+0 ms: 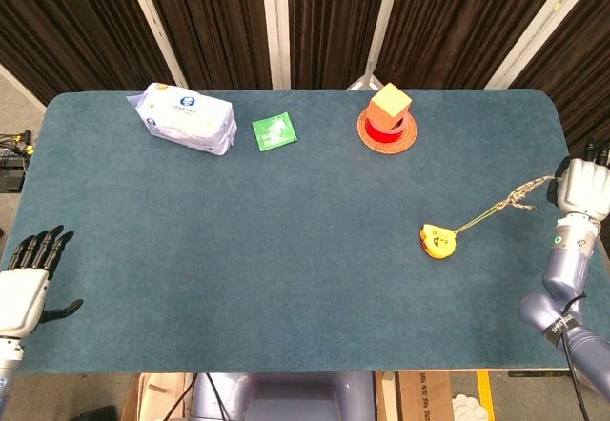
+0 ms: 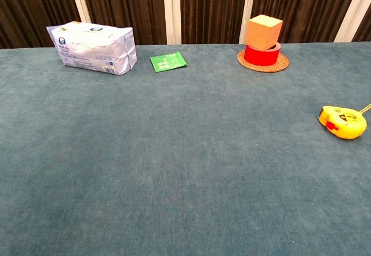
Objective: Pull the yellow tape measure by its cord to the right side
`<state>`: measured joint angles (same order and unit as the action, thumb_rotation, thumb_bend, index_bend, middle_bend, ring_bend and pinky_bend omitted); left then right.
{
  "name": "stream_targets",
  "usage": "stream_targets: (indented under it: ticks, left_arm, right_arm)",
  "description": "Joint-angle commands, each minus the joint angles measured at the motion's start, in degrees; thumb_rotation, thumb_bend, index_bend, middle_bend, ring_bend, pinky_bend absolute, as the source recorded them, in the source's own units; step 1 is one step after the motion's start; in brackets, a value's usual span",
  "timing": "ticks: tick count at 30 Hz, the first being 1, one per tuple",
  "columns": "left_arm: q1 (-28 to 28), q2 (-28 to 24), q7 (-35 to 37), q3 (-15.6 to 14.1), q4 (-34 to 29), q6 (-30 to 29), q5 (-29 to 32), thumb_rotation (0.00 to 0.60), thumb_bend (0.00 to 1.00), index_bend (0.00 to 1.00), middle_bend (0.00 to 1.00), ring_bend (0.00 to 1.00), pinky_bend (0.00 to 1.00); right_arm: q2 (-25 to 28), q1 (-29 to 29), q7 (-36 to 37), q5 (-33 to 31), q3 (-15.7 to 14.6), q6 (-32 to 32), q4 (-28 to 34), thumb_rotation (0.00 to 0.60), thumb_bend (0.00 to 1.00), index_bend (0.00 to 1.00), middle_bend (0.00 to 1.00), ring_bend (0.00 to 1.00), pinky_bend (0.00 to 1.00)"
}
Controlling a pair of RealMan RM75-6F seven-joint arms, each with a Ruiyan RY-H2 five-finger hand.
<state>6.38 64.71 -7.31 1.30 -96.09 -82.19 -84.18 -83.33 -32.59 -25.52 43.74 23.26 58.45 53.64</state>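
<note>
The yellow tape measure point(image 1: 437, 241) lies on the blue table toward the right side; in the chest view the tape measure point(image 2: 342, 121) sits near the right frame edge. Its braided cord point(image 1: 498, 206) runs taut up and right to my right hand point(image 1: 582, 190), which holds the cord's end past the table's right edge. My left hand point(image 1: 26, 281) hovers at the table's front left corner, fingers apart and holding nothing. Neither hand shows in the chest view.
A white tissue pack point(image 1: 183, 118) lies at the back left, a green packet point(image 1: 274, 132) beside it. An orange cube on a red roll on a woven coaster point(image 1: 387, 124) stands at the back centre-right. The table's right edge point(image 1: 573, 169) is well away from the tape measure.
</note>
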Motion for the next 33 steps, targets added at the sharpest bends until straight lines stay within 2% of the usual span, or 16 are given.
stream_targets:
  ticks: [1, 5, 11, 13, 16, 23, 28, 33]
  left_arm:
    - [-0.01, -0.03, -0.03, -0.02, -0.03, 0.03, 0.02, 0.6, 0.0, 0.0, 0.0, 0.0, 0.0]
    - [-0.05, -0.24, 0.23, -0.05, -0.17, 0.23, 0.26, 0.6, 0.0, 0.0, 0.0, 0.0, 0.0]
    - [-0.09, -0.76, 1.27, -0.2, -0.18, 0.36, 0.04, 0.6, 0.0, 0.0, 0.0, 0.0, 0.0]
    - [-0.13, -0.84, 1.34, -0.17, -0.08, 0.12, -0.19, 0.6, 0.0, 0.0, 0.0, 0.0, 0.0]
    - [-0.26, -0.88, 1.47, -0.34, 0.03, -0.33, -0.89, 0.6, 0.0, 0.0, 0.0, 0.0, 0.0]
    - [-0.76, -1.3, 0.89, -0.96, -0.62, -1.33, -2.29, 0.6, 0.0, 0.0, 0.0, 0.0, 0.0]
    - [-1.65, -1.89, 0.15, -1.64, -2.0, -2.65, -3.38, 0.6, 0.0, 0.0, 0.0, 0.0, 0.0]
    - [-2.92, -2.65, 0.43, -2.27, -2.92, -4.75, -4.74, 0.6, 0.0, 0.0, 0.0, 0.0, 0.0]
  right_arm:
    - [0.49, 0.83, -2.25, -1.2, -1.17, -0.83, 2.53, 0.6, 0.48, 0.0, 0.0, 0.0, 0.0]
    - [1.03, 1.59, -3.85, -2.47, -1.63, 0.31, 6.87, 0.6, 0.48, 0.0, 0.0, 0.0, 0.0]
    - [4.58, 5.08, -0.91, 1.41, -3.32, 5.08, 18.62, 0.6, 0.47, 0.0, 0.0, 0.0, 0.0]
    - [6.67, 7.0, 1.1, 4.56, -4.62, 7.14, 24.05, 0.6, 0.4, 0.0, 0.0, 0.0, 0.0]
    - [9.89, 10.48, 4.65, 11.29, -7.59, 10.96, 32.01, 0.6, 0.31, 0.0, 0.0, 0.0, 0.0]
    - [16.68, 18.24, 8.64, 26.02, -16.34, 18.92, 45.68, 0.6, 0.28, 0.0, 0.0, 0.0, 0.0]
    - [19.67, 22.67, 8.9, 33.97, -21.26, 24.16, 49.46, 0.6, 0.28, 0.0, 0.0, 0.0, 0.0]
    - [19.71, 26.6, 11.34, 40.98, -24.31, 29.79, 46.78, 0.6, 0.28, 0.0, 0.0, 0.0, 0.0]
